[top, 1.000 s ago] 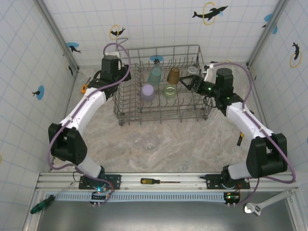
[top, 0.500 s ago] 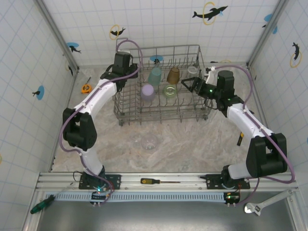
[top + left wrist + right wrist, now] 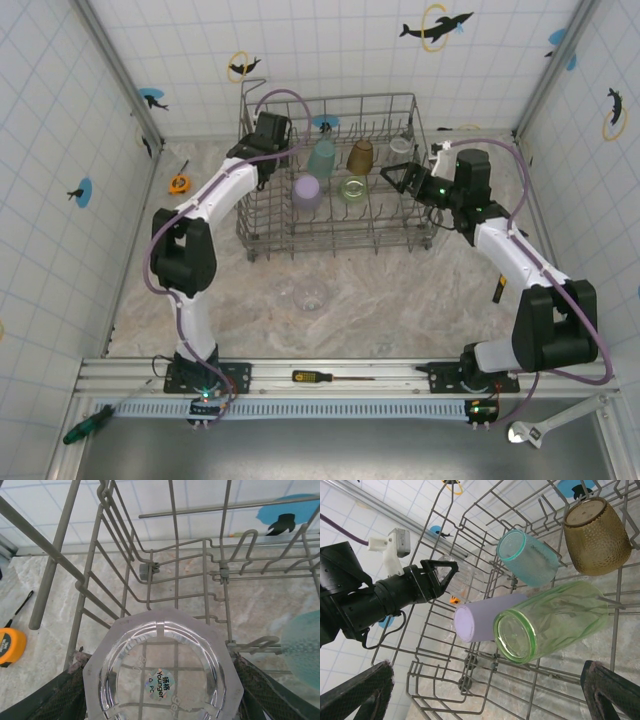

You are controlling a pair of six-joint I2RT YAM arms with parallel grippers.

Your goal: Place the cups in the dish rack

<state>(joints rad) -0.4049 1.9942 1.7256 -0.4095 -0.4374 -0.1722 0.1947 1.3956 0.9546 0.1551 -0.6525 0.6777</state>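
Carried to the right since a second ago, a clear cup [image 3: 162,670] now sits at the far left corner of the rack [image 3: 330,236], clamped in the left tool [image 3: 157,698]. A lavender cup [image 3: 307,190], teal cup [image 3: 322,157], amber cup [image 3: 360,155] and green cup [image 3: 353,187] rest inside the rack. Another clear tumbler [image 3: 308,296] stands on the table [image 3: 420,300] in front. The right tool [image 3: 398,177] hangs at the rack's right side, fingers wide apart.

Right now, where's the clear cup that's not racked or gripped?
Top view: the loose clear cup sits on the table in front of the near wall of the dish rack, slightly left of centre, in line with the lavender cup.
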